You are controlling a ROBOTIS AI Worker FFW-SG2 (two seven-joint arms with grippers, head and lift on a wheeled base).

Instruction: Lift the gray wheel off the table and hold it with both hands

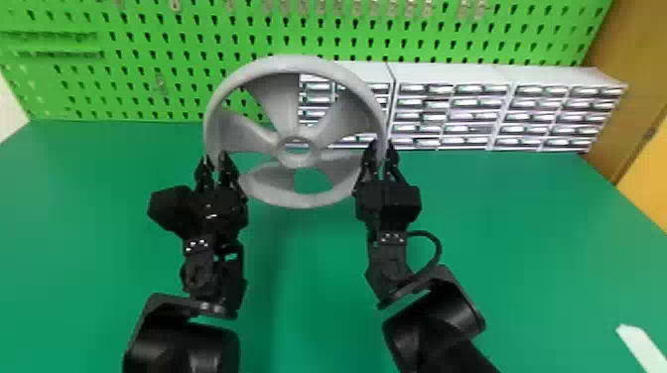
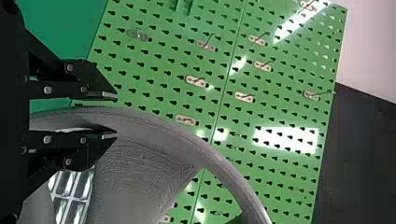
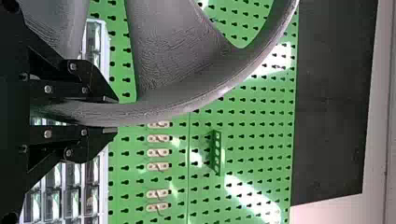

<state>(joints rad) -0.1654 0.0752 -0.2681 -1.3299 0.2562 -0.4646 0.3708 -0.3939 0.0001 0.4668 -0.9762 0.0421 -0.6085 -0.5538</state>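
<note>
And the gray wheel [image 1: 298,159] is up, upright and apparently clear of the green surface [image 1: 317,297], so the lift looks done! The right jaws sit close around its rim, seemingly gripping; the left jaws straddle the opposite side, partly open, a gap showing. What's left, I'd judge: firm up the left, then hold steady

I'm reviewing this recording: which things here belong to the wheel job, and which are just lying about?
Part of the job:
- gray wheel
- left gripper, at the rim
- right gripper, at the rim
- green table

Just there:
- green pegboard
- metal hooks
- drawer cabinets
</note>
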